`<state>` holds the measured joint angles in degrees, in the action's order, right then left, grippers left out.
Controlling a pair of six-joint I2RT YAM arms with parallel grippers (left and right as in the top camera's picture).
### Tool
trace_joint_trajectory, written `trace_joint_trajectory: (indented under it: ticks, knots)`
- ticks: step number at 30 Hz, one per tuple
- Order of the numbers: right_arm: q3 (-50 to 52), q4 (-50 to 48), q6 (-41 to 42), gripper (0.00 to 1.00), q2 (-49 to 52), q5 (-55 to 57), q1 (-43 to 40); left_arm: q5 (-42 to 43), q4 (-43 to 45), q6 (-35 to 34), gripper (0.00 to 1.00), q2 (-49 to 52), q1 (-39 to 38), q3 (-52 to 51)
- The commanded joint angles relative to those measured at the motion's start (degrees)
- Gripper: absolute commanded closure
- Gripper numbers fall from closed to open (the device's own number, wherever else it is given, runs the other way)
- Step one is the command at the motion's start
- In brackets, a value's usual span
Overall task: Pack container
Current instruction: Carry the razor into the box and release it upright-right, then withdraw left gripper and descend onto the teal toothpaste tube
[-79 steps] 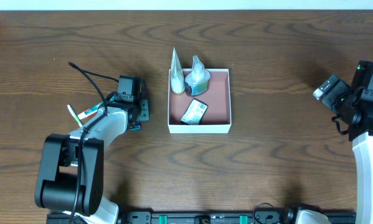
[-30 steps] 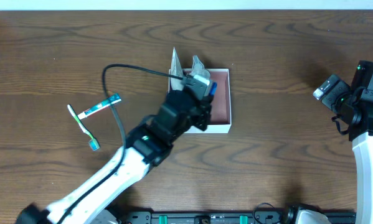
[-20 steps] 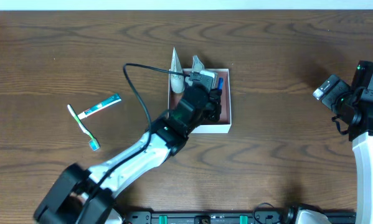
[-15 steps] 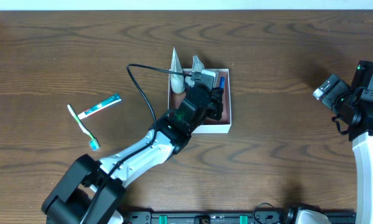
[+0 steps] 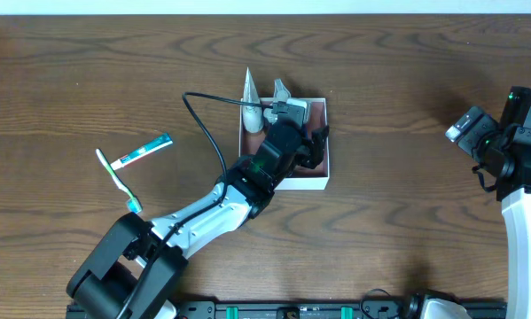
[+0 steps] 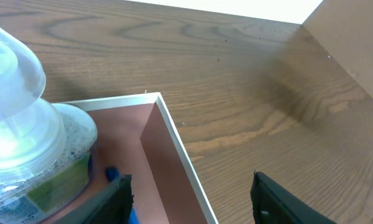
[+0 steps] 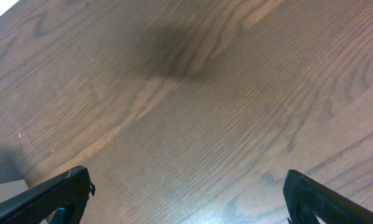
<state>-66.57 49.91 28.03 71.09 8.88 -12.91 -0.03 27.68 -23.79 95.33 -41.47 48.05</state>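
my left pincer (image 5: 316, 146) is over the right side of the container (image 5: 309, 182), which sits on the bench (image 5: 407, 80) near the middle, toward the far side. in the left wrist view the left pincer's (image 6: 192, 179) two fingers (image 6: 121, 199) are spread apart with nothing pinched between them. one finger is inside the box above its reddish-brown floor, and the other is outside, over bare wood, so the white wall of the container (image 6: 174, 140) runs between them. a small blue thing (image 6: 114, 175) lies on the box floor just beside the inner finger. next to it stands a clear bottle (image 6: 24, 143) with a domed cap and a green label.

from overhead, the bottle (image 5: 278, 91) and a white cone-shaped tube (image 5: 250, 102) stand at the far left corner of the container, their tips poking past its rim. a toothbrush (image 5: 114, 180) and a small flat tube (image 5: 143, 151) lie on the bench to the left, well apart from the box.

my right pincer (image 7: 186, 174) is spread wide over bare wood, holding nothing, far off at the right edge.
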Motion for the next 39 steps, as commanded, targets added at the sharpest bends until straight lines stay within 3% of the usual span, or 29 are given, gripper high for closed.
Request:
trace_joint_trajectory:
  ticks: [1,8,14,19,20,25,27,35,39]
  knots:
    - [-0.50,0.04,0.20,0.01,-0.33,0.76,-0.42,-0.66,-0.24,0.37,0.38,-0.94,0.00,0.79]
    - [-0.50,0.04,0.22,0.01,-0.33,0.76,-0.42,-1.09,-13.33,4.11,0.38,-11.87,0.04,0.79]
    - [-0.50,0.04,0.20,0.01,-0.33,0.76,-0.44,-15.19,-35.41,4.74,0.39,-27.23,2.60,0.79]
    - [-0.50,0.04,0.20,0.01,-0.33,0.76,-0.42,-24.04,-48.70,5.14,0.38,-34.75,11.89,0.79]
    - [-0.50,0.07,0.20,0.01,-0.33,0.76,-0.42,-25.44,-50.10,5.14,0.33,-34.91,14.49,0.76]
    - [-0.50,0.04,0.22,0.01,-0.33,0.76,-0.42,-26.18,-50.99,5.16,0.18,-32.17,26.60,0.39]
    - [-0.50,0.04,0.20,0.01,-0.33,0.76,-0.44,-26.18,-49.90,6.12,0.03,-29.86,30.95,0.39]
    - [-0.50,0.04,0.20,0.01,-0.33,0.76,-0.42,-25.44,-45.16,15.10,0.02,-17.09,41.86,0.39]
    - [-0.50,0.04,0.20,0.01,-0.33,0.76,-0.42,-18.64,-41.83,27.80,0.02,-11.32,43.36,0.39]
